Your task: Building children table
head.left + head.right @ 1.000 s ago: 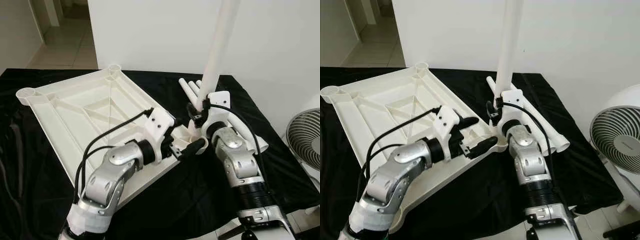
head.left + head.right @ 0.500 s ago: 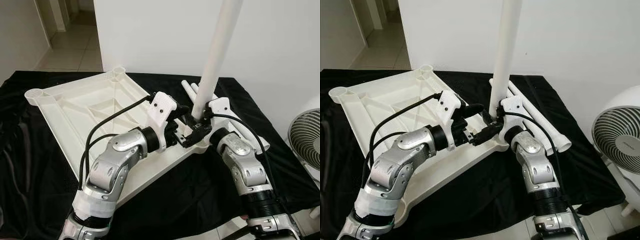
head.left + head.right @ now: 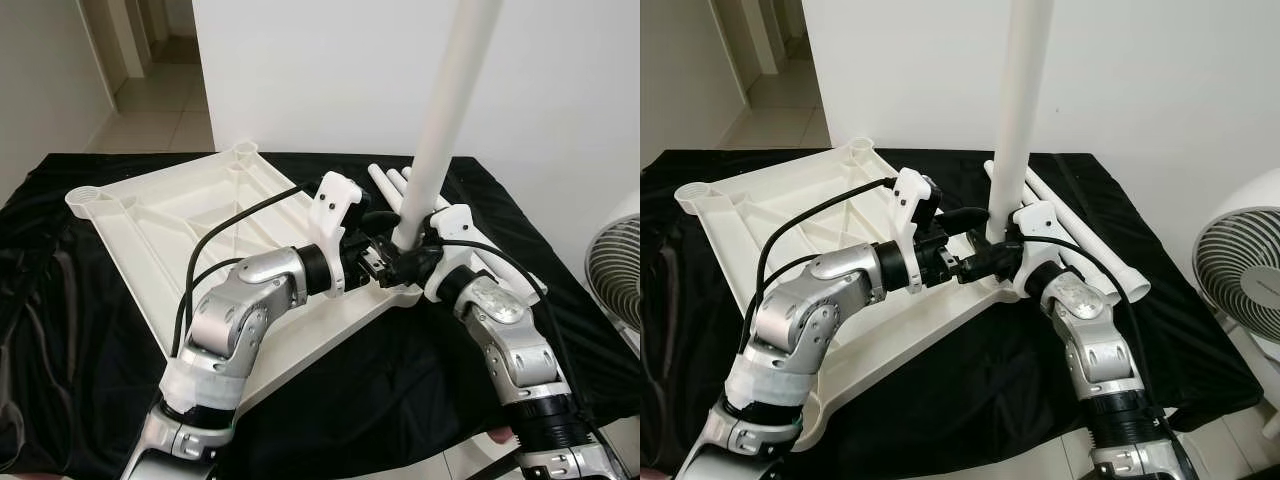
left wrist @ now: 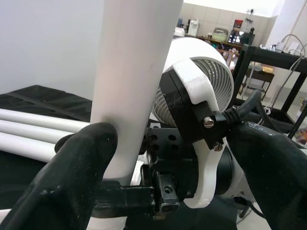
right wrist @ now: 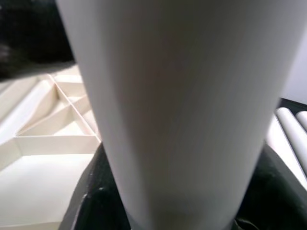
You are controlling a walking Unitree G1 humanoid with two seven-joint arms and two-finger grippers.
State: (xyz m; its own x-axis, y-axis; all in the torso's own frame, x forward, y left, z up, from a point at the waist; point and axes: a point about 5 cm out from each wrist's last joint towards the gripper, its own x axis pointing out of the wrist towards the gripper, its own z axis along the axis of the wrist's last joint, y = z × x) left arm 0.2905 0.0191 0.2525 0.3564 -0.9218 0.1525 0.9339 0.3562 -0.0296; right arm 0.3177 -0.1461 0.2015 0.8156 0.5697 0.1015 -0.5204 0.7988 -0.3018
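Lying upside down on a black cloth: a white tabletop, ribbed underside facing up, round leg sockets showing at its far corners. Standing almost upright at the tabletop's near right corner, leaning slightly away from the tabletop: a long white leg, its foot meeting the corner socket and its top running out of the picture. Closing around the bottom of that leg, just above the tabletop corner: the right gripper, black fingers wrapping the tube, with the leg pressing close against the wrist camera and the ribbed tabletop showing beside it. Reaching across the tabletop to the same corner: the left gripper, fingers spread wide, one black fingertip touching the side of the leg while the other finger sits on the far side of the right gripper's white bracket; not clamping anything, as far as can be told. Lying on the cloth just beyond that corner, side by side and touching each other: three spare legs, pointing away from the tabletop toward the wall. Standing on the floor well to the right of the tabletop, off the cloth: a white fan. Opening behind the tabletop's far left corner: a tiled hallway.
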